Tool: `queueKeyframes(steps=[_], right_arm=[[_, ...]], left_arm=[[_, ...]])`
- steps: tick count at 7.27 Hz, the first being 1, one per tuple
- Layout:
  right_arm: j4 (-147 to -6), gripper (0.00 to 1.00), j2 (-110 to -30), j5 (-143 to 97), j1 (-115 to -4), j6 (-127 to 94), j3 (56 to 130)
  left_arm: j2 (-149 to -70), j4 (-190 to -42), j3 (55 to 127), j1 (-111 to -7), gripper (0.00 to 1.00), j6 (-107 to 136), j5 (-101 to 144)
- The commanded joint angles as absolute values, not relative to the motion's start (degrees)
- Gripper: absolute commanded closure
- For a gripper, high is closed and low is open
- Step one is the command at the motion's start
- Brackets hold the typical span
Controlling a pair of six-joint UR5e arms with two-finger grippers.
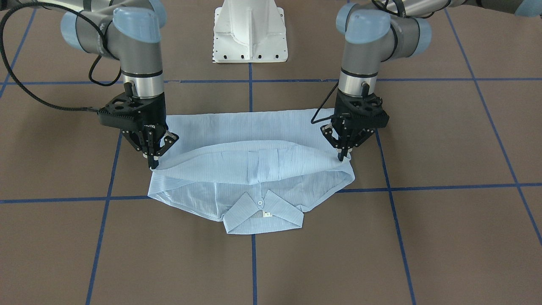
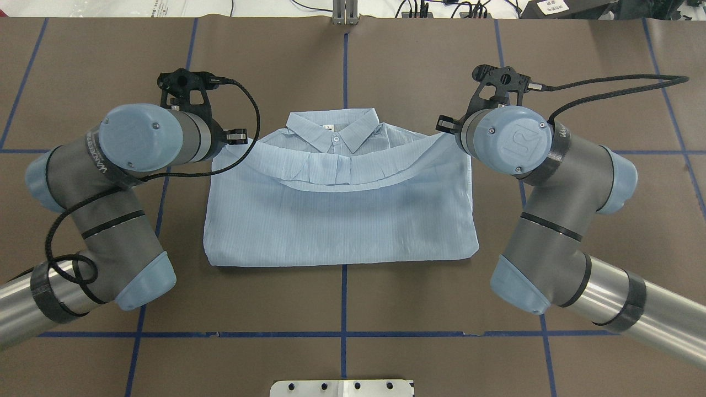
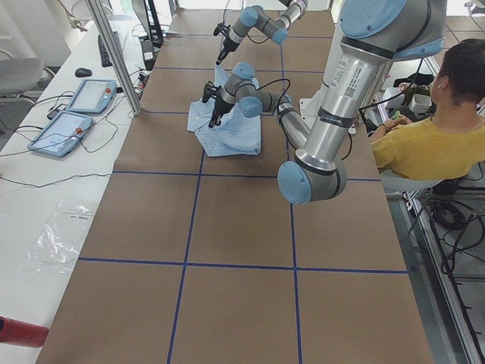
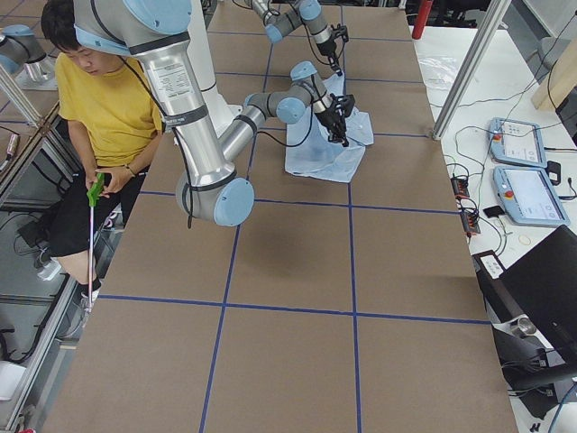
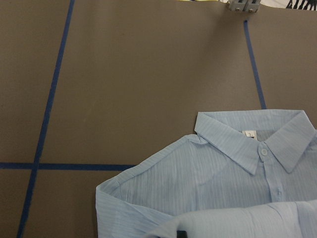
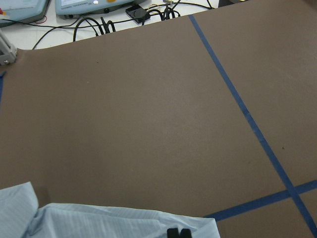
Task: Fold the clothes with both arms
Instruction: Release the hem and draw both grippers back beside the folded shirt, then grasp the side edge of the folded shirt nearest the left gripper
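The light-blue shirt [image 1: 254, 127] lies on the brown table, collar [image 1: 262, 212] pointing away from the robot and buttoned. Its lower edge is raised and carried over towards the collar, sagging in an arc [image 1: 258, 146] between the two grippers. My left gripper [image 1: 341, 160] is shut on one end of that edge, and my right gripper [image 1: 153, 164] is shut on the other end. In the overhead view the shirt [image 2: 342, 220] shows, but both wrists hide the fingers. The left wrist view shows the collar [image 5: 257, 144] and the right wrist view shows a shirt corner [image 6: 99, 220].
The white pedestal base [image 1: 250, 31] stands behind the shirt. Blue tape lines [image 1: 252, 93] cross the brown table. A person in a yellow top [image 3: 424, 144] sits beside the robot. Two teach pendants [image 3: 76, 114] lie on the side bench.
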State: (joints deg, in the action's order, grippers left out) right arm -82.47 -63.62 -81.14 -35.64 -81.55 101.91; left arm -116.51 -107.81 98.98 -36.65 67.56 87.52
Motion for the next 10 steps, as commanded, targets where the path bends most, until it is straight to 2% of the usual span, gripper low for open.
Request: queueKeyframes(steps=[1, 5, 6, 7, 8, 10], right_arm=[[-75.28, 1.0, -63.02, -81.21, -35.77, -81.12, 93.8], [-74.71, 1.0, -63.02, -81.21, -34.8, -81.12, 93.69], [-74.71, 0.63, -62.93, -81.21, -34.8, -81.65, 93.69], [-74.71, 0.03, -63.1, -81.21, -34.8, -81.22, 93.69], [-74.79, 0.0, -63.28, -81.82, -35.15, -81.04, 94.21], [-74.79, 0.0, -64.24, -84.19, -36.99, -75.26, 96.23]], left_arm=[[-116.54, -118.08, 89.51, -36.56, 1.0, 67.59, 87.01], [-116.37, -119.62, 88.42, -36.12, 1.0, 67.59, 87.1], [-116.28, -119.71, 88.42, -36.12, 0.99, 67.5, 87.1], [-115.84, -119.79, 88.5, -36.12, 0.01, 66.89, 87.1], [-116.1, -119.71, 89.9, -36.21, 0.0, 62.53, 87.62], [-113.4, -119.71, 96.13, -36.74, 0.0, 56.35, 95.4]])
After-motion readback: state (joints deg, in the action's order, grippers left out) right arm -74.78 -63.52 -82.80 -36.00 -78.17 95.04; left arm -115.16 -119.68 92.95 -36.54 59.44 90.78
